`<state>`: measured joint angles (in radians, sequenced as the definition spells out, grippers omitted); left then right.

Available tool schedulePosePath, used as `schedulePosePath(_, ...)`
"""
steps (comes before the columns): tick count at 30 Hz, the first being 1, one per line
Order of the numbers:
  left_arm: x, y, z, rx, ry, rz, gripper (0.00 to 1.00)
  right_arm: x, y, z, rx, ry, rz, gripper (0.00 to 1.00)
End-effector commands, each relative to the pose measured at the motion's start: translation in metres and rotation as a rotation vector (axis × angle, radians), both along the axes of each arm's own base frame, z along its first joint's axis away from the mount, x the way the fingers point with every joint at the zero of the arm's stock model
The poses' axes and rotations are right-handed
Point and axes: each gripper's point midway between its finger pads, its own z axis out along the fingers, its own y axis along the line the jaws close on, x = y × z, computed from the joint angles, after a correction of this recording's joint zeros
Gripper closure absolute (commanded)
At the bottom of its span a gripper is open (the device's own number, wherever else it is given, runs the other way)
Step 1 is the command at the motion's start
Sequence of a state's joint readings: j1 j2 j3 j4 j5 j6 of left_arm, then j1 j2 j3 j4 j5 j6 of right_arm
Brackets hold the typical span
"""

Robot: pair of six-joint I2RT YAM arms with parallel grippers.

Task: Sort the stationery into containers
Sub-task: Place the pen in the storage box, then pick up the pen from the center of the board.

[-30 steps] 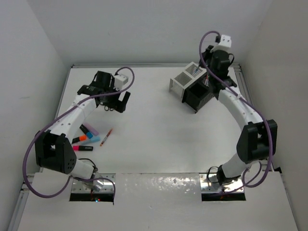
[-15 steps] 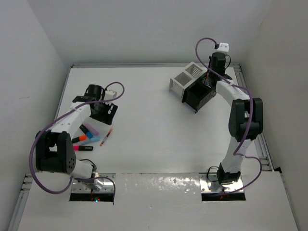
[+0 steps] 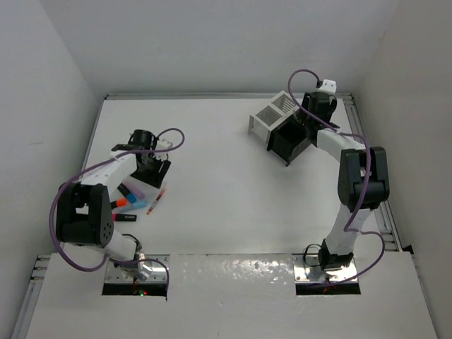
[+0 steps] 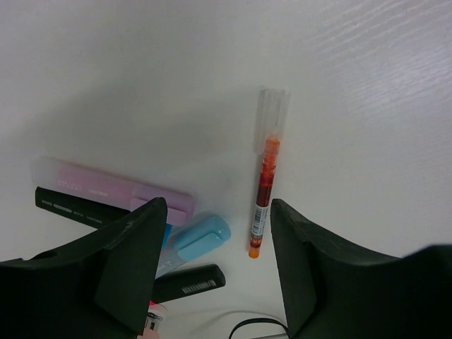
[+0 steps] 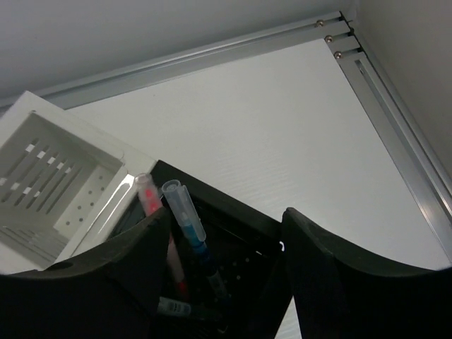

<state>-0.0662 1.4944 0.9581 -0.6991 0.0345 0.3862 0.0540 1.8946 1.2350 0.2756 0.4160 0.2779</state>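
**Item 1, loose stationery.**
- The orange pen (image 4: 265, 176) lies flat on the table (image 4: 367, 106) and nothing grips it. In the left wrist view its clear cap points to 12 o'clock.
- Its lower end lies just inside the finger on the 3 o'clock side of the left gripper (image 4: 215, 210). The jaws of that gripper are spread, with the pen's lower end, the blue highlighter's cap and part of the black marker between them.
- Whether the fingers touch the table cannot be told.
- At 9 o'clock of the pen, apart from it, lies a pink highlighter (image 4: 113, 191). A blue highlighter (image 4: 201, 236) lies just below that, and a black marker (image 4: 187, 282) is at 6 o'clock of the blue one. The other finger partly hides all three.
- In the top view the pen lies at 6 o'clock of the left gripper and the highlighters at 7 o'clock.

**Item 2, containers.**
- The black box (image 5: 233, 205) holds a pink pen (image 5: 148, 196) and a blue pen (image 5: 185, 215). Both stand tilted, caps up.
- The white box (image 5: 56, 169) adjoins it at 9 o'clock in the right wrist view.
- The right gripper (image 5: 226, 215) hangs over the black box, jaws apart and holding nothing. The two pens stand at 9 o'clock of the gap.
- In the top view the boxes sit toward 1 o'clock on the table, well apart from the loose stationery.
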Motion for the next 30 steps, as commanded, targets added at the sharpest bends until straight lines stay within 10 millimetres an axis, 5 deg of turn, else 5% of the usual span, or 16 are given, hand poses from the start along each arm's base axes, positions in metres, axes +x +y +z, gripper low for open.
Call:
schedulePosePath(1,-0.001,-0.003,-0.003,0.004,-0.002,-0.045,0.42,-0.002,0.003,0.055,0.032,-0.137,-0.001,0.36)
schedulePosePath(13,-0.044,-0.01,-0.049,0.042,0.205,-0.189,0.5,-0.042,0.023,0.13,0.032,-0.289,0.08,0.3)
schedulePosePath(22,-0.044,-0.016,-0.069,0.06,0.224,-0.207,0.78,-0.089,0.04,0.15,0.027,-0.345,0.129,0.3)
schedulePosePath(25,-0.035,-0.028,-0.065,0.025,0.197,-0.209,1.0,-0.102,0.052,0.153,0.015,-0.348,0.167,0.3)
schedulePosePath(30,0.004,-0.051,-0.024,-0.056,0.053,-0.207,1.0,-0.118,0.09,0.133,0.025,-0.228,0.296,0.3)
